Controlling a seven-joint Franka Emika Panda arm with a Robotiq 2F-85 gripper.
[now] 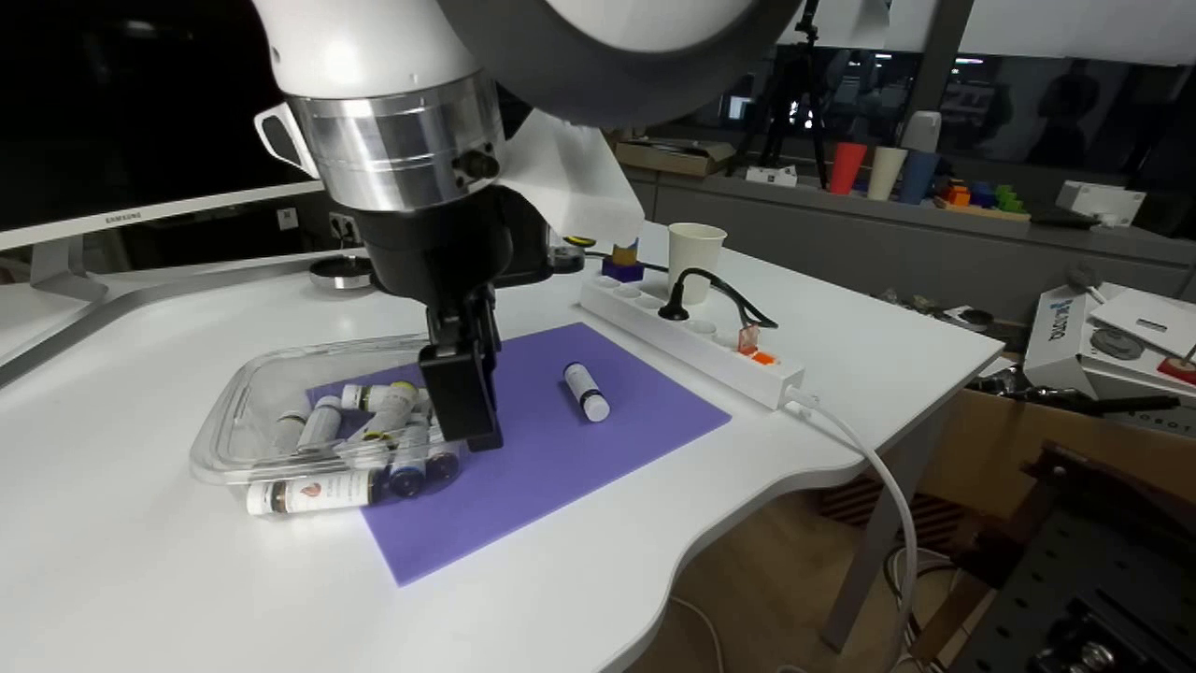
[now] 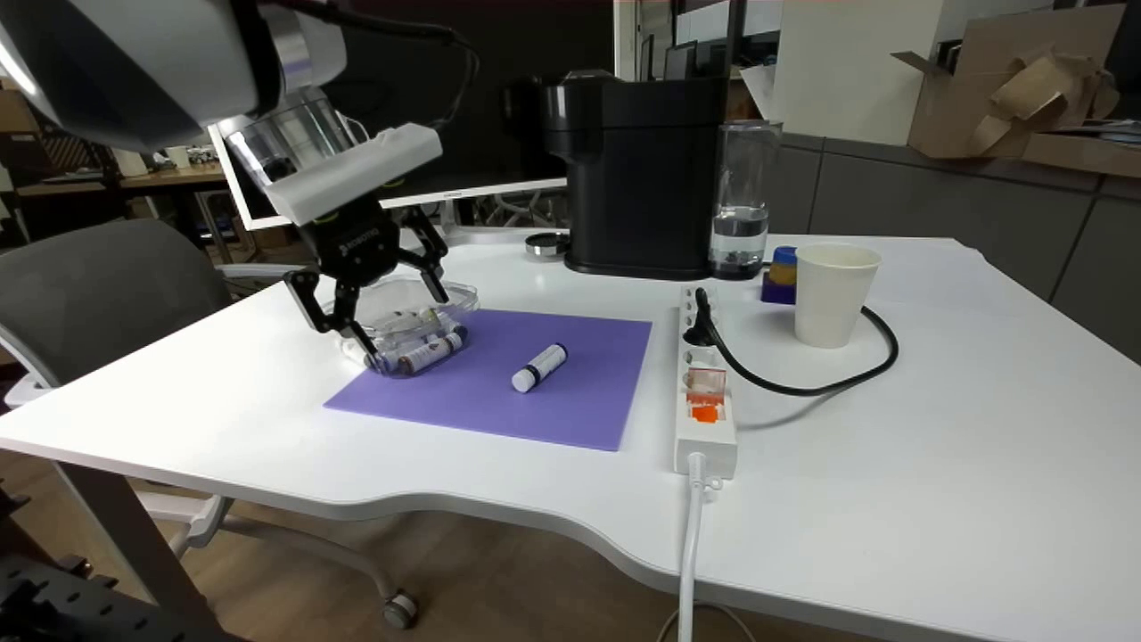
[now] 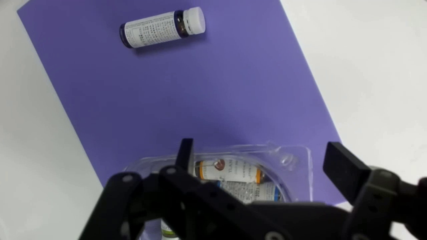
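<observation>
My gripper point(image 3: 263, 160) stands open over the clear plastic container point(image 3: 308, 173), with nothing held between its fingers point(image 3: 347, 170). Several small white-labelled bottles lie inside; one bottle with orange bands point(image 3: 233, 170) shows between the jaws in the wrist view. The gripper point(image 2: 401, 325) is tilted in an exterior view, its fingers around the container's near part; whether they touch it I cannot tell. A single bottle with a white cap point(image 3: 163, 27) lies on its side on the purple mat point(image 3: 166, 93), apart from the container. The gripper's linkage hides part of the container.
A white power strip point(image 2: 704, 441) with a black plug lies beside the mat, near a paper cup point(image 2: 829, 299) and a small purple block point(image 2: 778, 290). Behind stand a black machine point(image 2: 642, 178), a shallow metal dish point(image 1: 341, 271) and a monitor point(image 1: 121, 112).
</observation>
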